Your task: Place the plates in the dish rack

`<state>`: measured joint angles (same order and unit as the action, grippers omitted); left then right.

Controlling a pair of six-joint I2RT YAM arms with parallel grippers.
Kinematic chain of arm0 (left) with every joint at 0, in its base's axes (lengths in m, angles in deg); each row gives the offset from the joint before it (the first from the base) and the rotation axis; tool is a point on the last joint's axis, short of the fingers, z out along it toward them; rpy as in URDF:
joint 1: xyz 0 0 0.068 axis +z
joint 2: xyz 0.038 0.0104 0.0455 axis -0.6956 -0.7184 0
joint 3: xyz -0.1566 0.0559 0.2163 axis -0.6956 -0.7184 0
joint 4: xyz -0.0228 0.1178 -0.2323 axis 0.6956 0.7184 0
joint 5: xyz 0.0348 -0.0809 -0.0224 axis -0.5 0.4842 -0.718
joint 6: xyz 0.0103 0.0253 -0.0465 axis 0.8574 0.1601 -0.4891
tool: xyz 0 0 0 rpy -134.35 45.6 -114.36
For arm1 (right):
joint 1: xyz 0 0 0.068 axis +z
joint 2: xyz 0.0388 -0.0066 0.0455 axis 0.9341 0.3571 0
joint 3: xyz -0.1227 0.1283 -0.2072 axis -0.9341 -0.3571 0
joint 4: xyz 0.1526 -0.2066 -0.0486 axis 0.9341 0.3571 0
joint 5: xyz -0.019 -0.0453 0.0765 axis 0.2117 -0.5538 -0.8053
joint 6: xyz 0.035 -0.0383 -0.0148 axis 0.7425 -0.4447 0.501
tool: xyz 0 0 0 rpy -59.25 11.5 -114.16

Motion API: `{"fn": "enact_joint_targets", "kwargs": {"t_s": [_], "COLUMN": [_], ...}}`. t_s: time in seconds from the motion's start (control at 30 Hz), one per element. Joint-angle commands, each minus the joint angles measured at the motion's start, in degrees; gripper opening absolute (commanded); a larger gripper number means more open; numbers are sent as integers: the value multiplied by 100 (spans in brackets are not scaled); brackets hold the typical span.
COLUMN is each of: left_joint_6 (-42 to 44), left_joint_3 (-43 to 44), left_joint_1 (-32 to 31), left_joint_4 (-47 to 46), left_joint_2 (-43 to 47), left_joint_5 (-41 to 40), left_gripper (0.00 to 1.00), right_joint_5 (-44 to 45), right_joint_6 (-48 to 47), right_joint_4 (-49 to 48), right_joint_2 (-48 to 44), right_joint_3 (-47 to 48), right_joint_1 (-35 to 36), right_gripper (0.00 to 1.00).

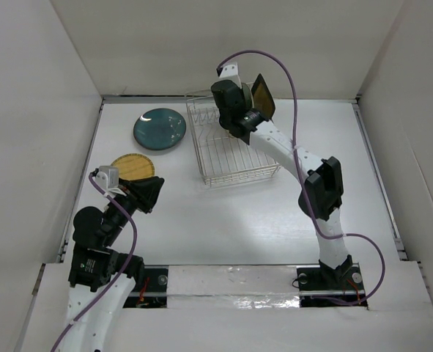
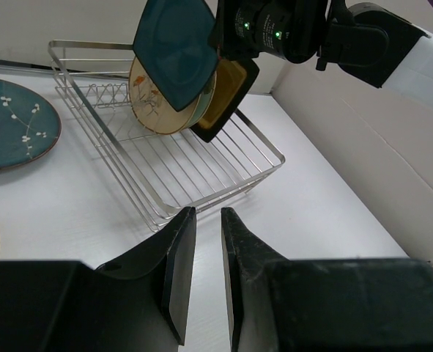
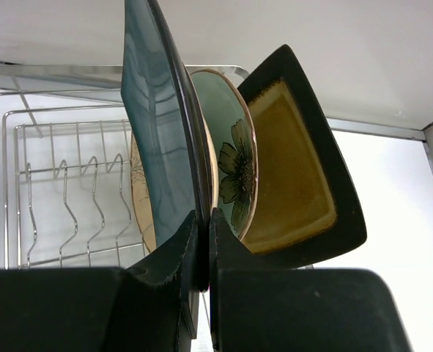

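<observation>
The wire dish rack (image 1: 234,165) stands at the back middle. The beige bird plate (image 2: 152,103), pale green plate (image 3: 231,165) and black-rimmed amber square plate (image 1: 264,95) stand on edge at its far end. My right gripper (image 1: 236,116) is shut on the dark teal rounded-square plate (image 2: 174,48), holding it upright above the rack next to the beige plate; its fingers (image 3: 190,242) pinch the rim. The dark teal round plate (image 1: 160,130) and yellow woven plate (image 1: 134,166) lie flat left of the rack. My left gripper (image 1: 150,194) is narrowly open and empty, near the yellow plate.
White walls enclose the table on the left, back and right. The rack's near half (image 2: 194,172) holds no plates, and its upright tines (image 3: 69,198) show. The right arm (image 1: 304,165) reaches diagonally over the table's right side.
</observation>
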<state>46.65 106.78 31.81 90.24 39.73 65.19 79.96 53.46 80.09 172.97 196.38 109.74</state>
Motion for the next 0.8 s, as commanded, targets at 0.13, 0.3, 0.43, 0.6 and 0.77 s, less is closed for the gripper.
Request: {"fn": "enact_joint_targets", "kwargs": {"t_s": [0.13, 0.3, 0.43, 0.6, 0.77], "left_joint_6": [0, -26, -79, -167, -483], "left_joint_3": [-20, 15, 50, 226, 410], "left_joint_1": [14, 14, 14, 14, 14], "left_joint_4": [-193, -122, -9, 141, 212], "left_joint_2": [-150, -255, -334, -712, -1149], "left_joint_5": [-67, -260, -655, -1086, -1632], "left_gripper": [17, 17, 18, 17, 22], "right_joint_5": [-87, -422, -492, -799, -1553], "right_joint_6": [665, 1017, 1289, 1536, 1589], "right_joint_4": [-874, -769, -804, -1120, -1410], "right_joint_2": [107, 406, 467, 126, -981], "right_joint_3": [-36, 51, -159, -712, -1528], "right_joint_1": [-129, -76, -24, -24, -24], "right_gripper": [0, 0, 0, 43, 76]}}
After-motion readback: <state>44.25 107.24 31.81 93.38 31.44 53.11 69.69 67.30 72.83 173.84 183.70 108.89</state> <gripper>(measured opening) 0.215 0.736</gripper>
